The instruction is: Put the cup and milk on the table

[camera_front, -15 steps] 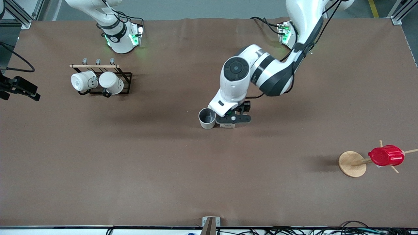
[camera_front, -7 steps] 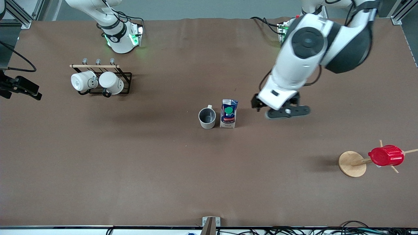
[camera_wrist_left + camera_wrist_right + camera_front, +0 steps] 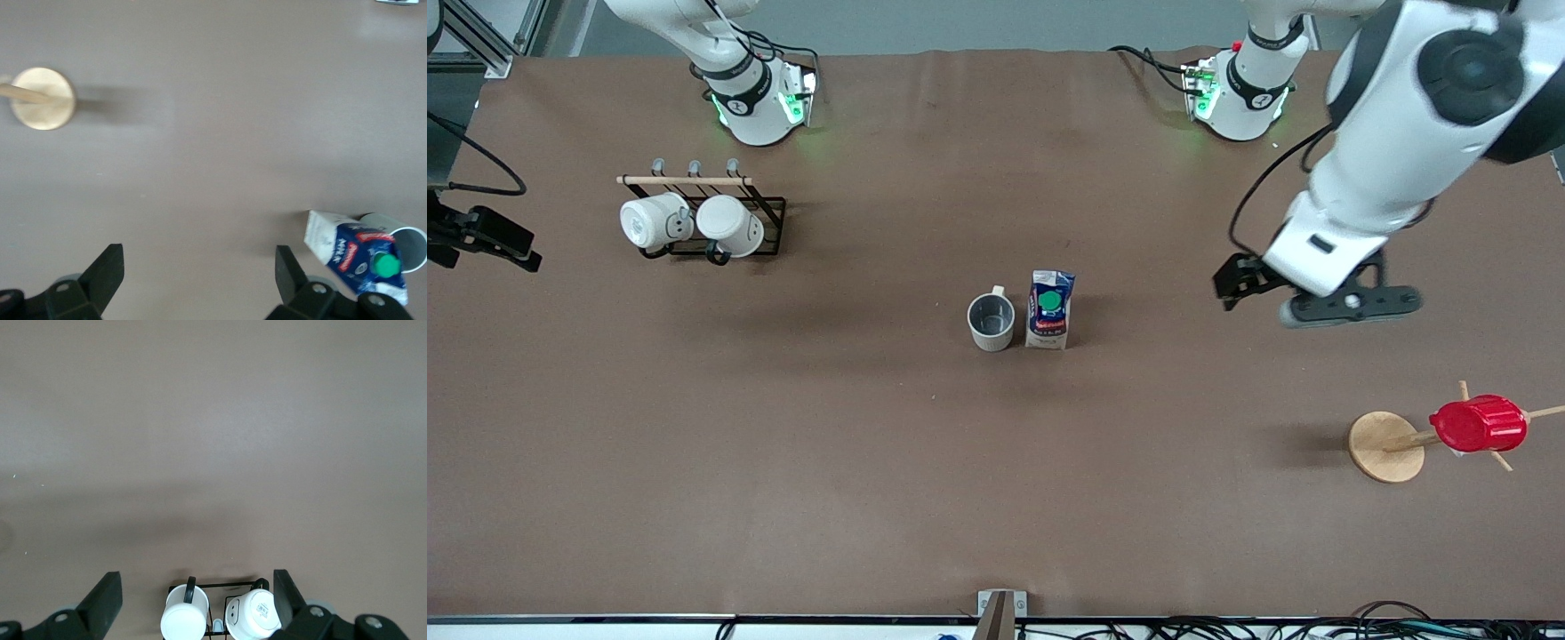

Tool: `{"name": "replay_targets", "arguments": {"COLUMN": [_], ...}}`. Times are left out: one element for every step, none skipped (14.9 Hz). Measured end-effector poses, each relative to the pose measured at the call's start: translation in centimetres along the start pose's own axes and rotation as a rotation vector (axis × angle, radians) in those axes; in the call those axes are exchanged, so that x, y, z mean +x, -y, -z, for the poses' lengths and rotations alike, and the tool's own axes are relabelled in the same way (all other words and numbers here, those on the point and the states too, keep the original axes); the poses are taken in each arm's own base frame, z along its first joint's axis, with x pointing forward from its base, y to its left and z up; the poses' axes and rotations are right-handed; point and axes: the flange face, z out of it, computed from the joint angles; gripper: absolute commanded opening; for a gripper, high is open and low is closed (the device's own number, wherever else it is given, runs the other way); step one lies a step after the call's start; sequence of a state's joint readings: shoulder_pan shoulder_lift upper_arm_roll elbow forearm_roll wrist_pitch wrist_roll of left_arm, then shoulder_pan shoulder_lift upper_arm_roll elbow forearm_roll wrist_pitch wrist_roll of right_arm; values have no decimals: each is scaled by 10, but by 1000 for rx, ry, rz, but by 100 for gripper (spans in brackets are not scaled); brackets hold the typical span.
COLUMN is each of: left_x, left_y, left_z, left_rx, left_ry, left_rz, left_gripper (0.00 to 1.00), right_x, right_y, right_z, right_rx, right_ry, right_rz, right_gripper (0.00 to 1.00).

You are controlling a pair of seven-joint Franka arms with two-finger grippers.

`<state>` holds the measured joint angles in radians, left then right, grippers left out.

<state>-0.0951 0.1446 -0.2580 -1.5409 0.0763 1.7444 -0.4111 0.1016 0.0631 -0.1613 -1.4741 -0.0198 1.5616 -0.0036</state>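
Cup: small cream-white mug (image 3: 991, 322) with grey inside, upright mid matte brown tabletop (image 3: 783, 462)
Milk: dark-blue green-capped carton (image 3: 1049, 309), just beside mug
Left claw (image 3: 199, 283): wide, empty, over bare tabletop
Right claw (image 3: 197, 603): wide, empty, waiting

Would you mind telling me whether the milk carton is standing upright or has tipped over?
Upright. The milk stands on its base on the table, green cap on top, close beside the cup, with nothing holding it.

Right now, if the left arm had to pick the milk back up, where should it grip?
Grip the milk around its flat upper sides, descending from above. It stands upright with the cup close beside it toward the right arm's end, so probably avoid closing across that side. The left gripper is open.
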Motion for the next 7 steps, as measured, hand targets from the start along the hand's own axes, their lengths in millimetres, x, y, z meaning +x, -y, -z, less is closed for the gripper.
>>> {"name": "replay_targets", "arguments": {"left_x": [-3,-6,-8,-9,-8,-6,-4], "left_y": [12,21,26,31,37,43,51], "left_z": [11,21,28,33,35,36,37], "left_rx": [3,1,-1,0,-4,-14,-22], "left_ry": [2,1,-3,-7,-8,-6,-5], "left_rz": [-2,-3,3,11,21,24,19], "left_gripper": [100,100,100,100,100,100,100], "right_x": [0,0,0,0,0,0,0], "right_y": [0,0,0,0,0,0,0], "right_z": [0,0,0,0,0,1,1], "right_rx": [0,0,0,0,0,0,0], "right_ry": [0,-1,-1,-1,-1,-1,-1], "right_rz": [0,0,0,0,0,0,1], "right_gripper": [100,100,100,100,100,100,100]}}
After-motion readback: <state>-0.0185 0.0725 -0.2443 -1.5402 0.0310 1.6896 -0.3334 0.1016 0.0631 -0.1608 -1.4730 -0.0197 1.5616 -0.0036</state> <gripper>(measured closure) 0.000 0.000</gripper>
